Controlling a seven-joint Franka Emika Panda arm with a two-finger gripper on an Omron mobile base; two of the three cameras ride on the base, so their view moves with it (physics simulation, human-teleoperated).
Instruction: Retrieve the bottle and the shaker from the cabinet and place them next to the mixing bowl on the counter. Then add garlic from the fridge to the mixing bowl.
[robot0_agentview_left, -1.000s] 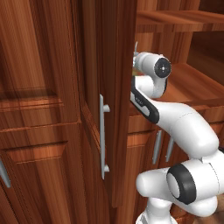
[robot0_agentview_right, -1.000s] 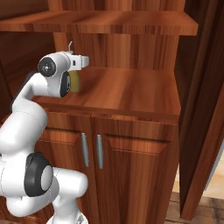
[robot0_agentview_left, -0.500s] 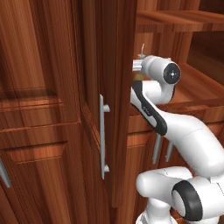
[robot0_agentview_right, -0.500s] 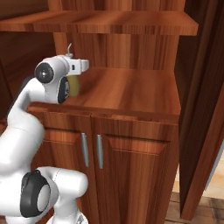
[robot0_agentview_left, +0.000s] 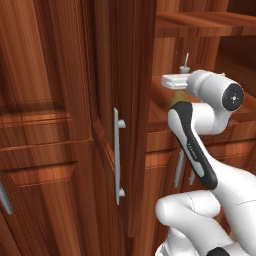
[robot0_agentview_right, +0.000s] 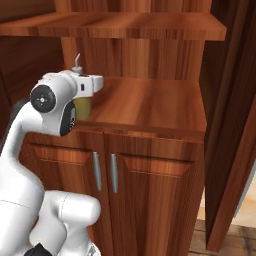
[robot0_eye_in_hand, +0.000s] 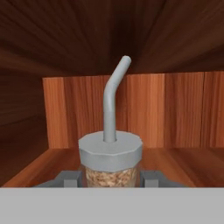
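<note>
Inside the cabinet's (robot0_agentview_right: 150, 100) niche, my claw (robot0_eye_in_hand: 111, 177) was clenched on the bottle (robot0_eye_in_hand: 110, 148), its fingers (robot0_eye_in_hand: 65, 177) pressed against the neck just under the grey cap; one bottle stood there, its bent spout rising toward the shelf (robot0_agentview_right: 115, 25) overhead; the wooden back wall stood well behind it; an open door (robot0_agentview_left: 127, 115) with one bar handle (robot0_agentview_left: 118, 155) hung to my left; two handles (robot0_agentview_right: 104, 172) sat side by side on the lower doors.
</note>
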